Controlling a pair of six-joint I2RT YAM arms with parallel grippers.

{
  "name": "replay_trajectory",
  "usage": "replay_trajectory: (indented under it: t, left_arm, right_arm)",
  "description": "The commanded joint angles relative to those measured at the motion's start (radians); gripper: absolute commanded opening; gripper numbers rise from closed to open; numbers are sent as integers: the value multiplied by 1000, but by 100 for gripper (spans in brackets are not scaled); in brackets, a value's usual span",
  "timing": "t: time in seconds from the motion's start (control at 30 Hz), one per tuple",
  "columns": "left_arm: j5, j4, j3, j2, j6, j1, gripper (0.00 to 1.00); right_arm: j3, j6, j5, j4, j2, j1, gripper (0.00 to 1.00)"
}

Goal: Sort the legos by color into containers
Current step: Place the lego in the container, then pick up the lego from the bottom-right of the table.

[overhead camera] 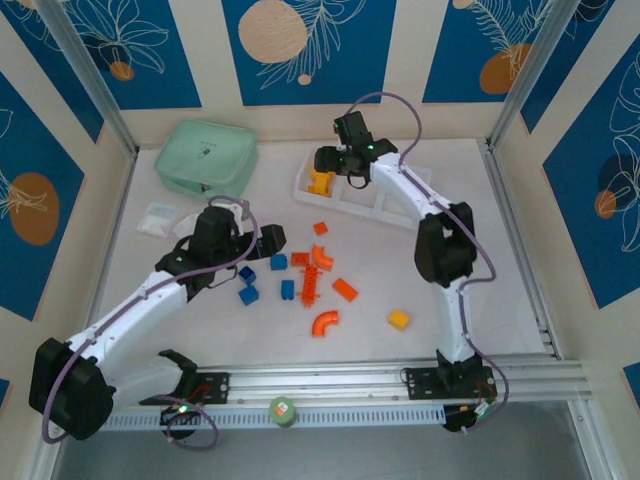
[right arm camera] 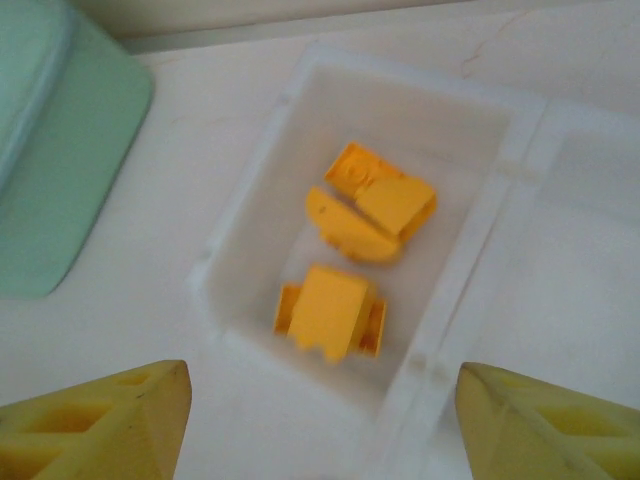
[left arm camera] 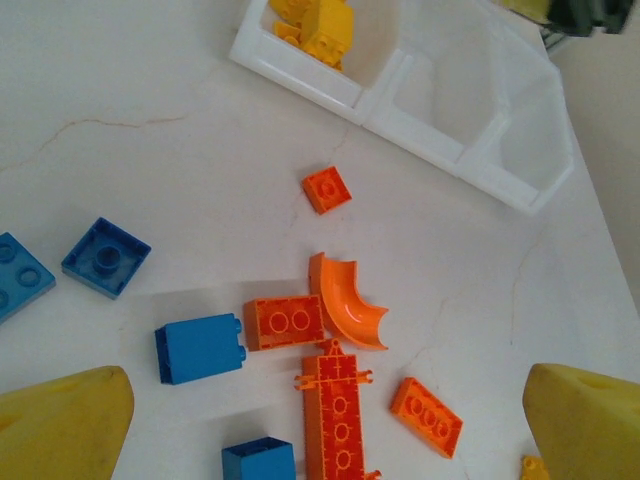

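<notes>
The white tray lies at the back centre. Its left compartment holds a few yellow-orange legos, seen close up as two touching bricks, a curved piece and a stacked pair. My right gripper hovers over that compartment, open and empty. Loose legos lie mid-table: blue bricks, red-orange pieces, an arch and a yellow one. My left gripper hangs open above a long red-orange brick, beside an arch and a blue brick.
A mint green lidded box sits at the back left, with small clear bags in front of it. The tray's middle and right compartments look bare. A metal rail runs along the near edge.
</notes>
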Motion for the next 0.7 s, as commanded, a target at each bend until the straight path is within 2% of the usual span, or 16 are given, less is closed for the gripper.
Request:
replay_trajectory:
  t: [0.0,0.17,0.4,0.67]
  left_arm:
    - [55,-20,3,-36,3,5,99]
    - [69,-13,-44,-86,-19,-22,99]
    - [36,53,-133,-132,-87,-119,99]
    - [-49,153,-202,-121,-174,-260,99]
  right_arm:
    - [-161,15,-21,-2,-183,13,73]
    - [-445,56,-11,-53,-401,9,76]
    - [-797,139,-43,-135,-658,-12,78]
    - [-1085,242,-105,-163,-822,-27,81]
